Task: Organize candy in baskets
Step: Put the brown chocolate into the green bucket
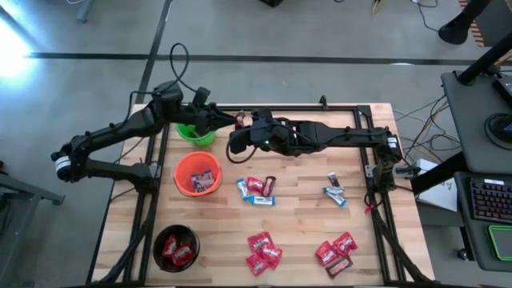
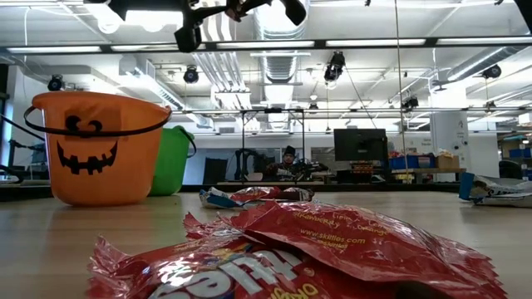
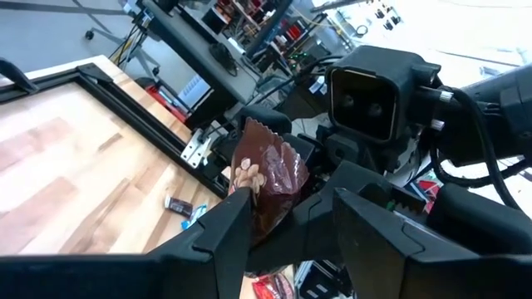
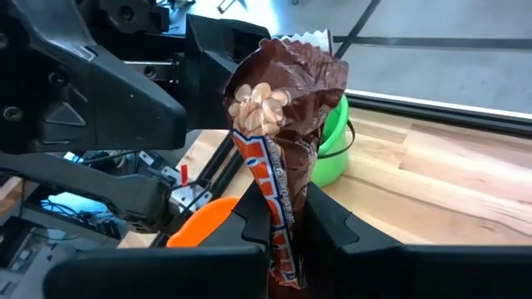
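While the dark brown candy (image 4: 287, 124) stands upright between the fingers of my right gripper (image 4: 287, 241), clenched on its lower end, it hangs just beside the green basket (image 1: 195, 133) at the table's far edge. My left gripper (image 3: 287, 228) faces it with jaws parted around the wrapper (whether they touch it I cannot tell). Nearer sit the orange basket (image 1: 197, 173) and the black basket (image 1: 175, 246), with red and blue-and-white candies (image 1: 258, 189) scattered over the wooden table (image 1: 304, 232).
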Action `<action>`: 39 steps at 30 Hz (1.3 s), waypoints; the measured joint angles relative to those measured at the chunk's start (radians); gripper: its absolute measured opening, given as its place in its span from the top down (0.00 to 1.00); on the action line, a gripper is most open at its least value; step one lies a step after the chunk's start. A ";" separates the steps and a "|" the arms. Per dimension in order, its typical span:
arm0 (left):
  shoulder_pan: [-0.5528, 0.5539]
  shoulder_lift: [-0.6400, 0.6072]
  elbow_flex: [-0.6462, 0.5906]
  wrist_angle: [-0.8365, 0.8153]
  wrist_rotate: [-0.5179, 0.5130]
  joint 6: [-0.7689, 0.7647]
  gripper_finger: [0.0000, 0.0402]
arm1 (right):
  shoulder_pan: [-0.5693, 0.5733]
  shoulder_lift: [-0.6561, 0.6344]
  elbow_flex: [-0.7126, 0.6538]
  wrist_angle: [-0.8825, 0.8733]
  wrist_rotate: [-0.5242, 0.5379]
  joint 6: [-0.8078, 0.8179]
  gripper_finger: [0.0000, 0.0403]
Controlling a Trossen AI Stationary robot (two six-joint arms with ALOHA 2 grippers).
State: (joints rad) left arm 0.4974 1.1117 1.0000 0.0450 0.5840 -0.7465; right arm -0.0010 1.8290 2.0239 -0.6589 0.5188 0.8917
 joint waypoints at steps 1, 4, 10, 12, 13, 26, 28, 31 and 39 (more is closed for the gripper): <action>0.000 0.000 0.000 0.002 0.000 0.000 0.62 | 0.000 0.000 0.000 0.002 0.000 -0.001 0.94; 0.000 0.000 0.000 0.005 0.001 0.000 0.62 | 0.000 0.000 0.000 0.003 -0.001 -0.013 0.94; -0.001 0.003 0.000 0.005 0.005 0.006 0.62 | 0.000 -0.004 0.000 0.002 -0.007 -0.021 0.94; -0.001 0.001 0.000 0.004 0.008 0.017 0.62 | 0.000 -0.007 0.000 0.002 -0.024 -0.021 0.94; -0.001 0.000 0.000 0.004 0.008 0.024 0.62 | 0.000 -0.008 0.000 0.003 -0.029 -0.021 0.94; -0.001 -0.001 0.001 0.006 0.006 0.062 0.62 | -0.004 -0.009 0.027 0.004 -0.034 -0.037 0.94; -0.001 -0.001 0.001 0.004 0.003 0.062 0.62 | -0.004 -0.009 0.027 0.005 -0.034 -0.038 0.94; 0.000 -0.001 0.001 0.004 0.003 0.062 0.62 | -0.004 -0.009 0.027 0.010 -0.033 -0.038 0.94; 0.000 -0.001 0.001 0.022 0.000 0.057 0.62 | -0.008 -0.008 0.029 0.024 -0.030 -0.038 0.94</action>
State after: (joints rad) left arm 0.4973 1.1110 1.0008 0.0673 0.5842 -0.6895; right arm -0.0093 1.8206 2.0529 -0.6349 0.4885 0.8539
